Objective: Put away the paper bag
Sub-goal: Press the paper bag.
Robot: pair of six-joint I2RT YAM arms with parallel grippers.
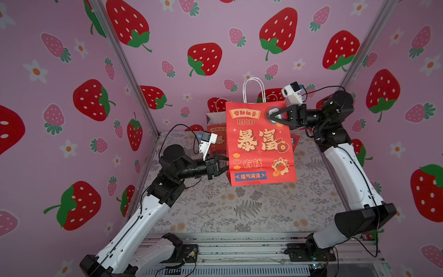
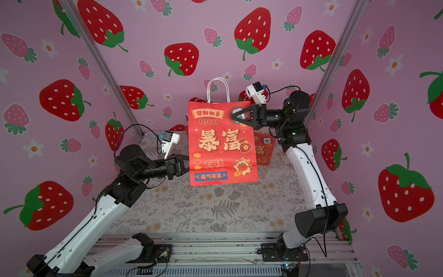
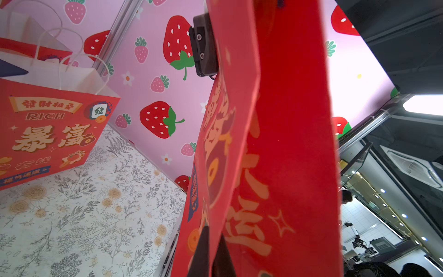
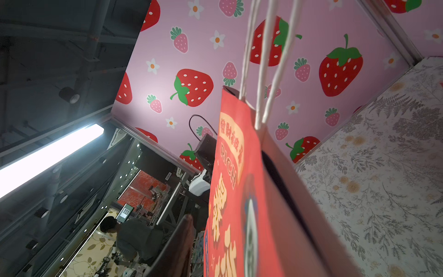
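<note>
Paper bag (image 1: pixel 259 144) is pinched low by the closed left gripper (image 1: pixel 226 167); right gripper (image 1: pixel 271 116) is parted around its top corner. It may be toppled or torn above that pinch.

A red paper bag (image 2: pixel 223 144) printed "RICH" is held upright in the air above the floral tabletop (image 2: pixel 215 211), its white twisted handles (image 2: pixel 218 90) standing up. The left gripper (image 2: pixel 188 165) is pinched closed on the bag's lower left edge. The right gripper (image 2: pixel 233 116) lies across its upper right corner, though whether it clamps there is hard to tell. A second red bag (image 2: pixel 263 151) stands just behind, nearer the tabletop's far right corner.
</note>
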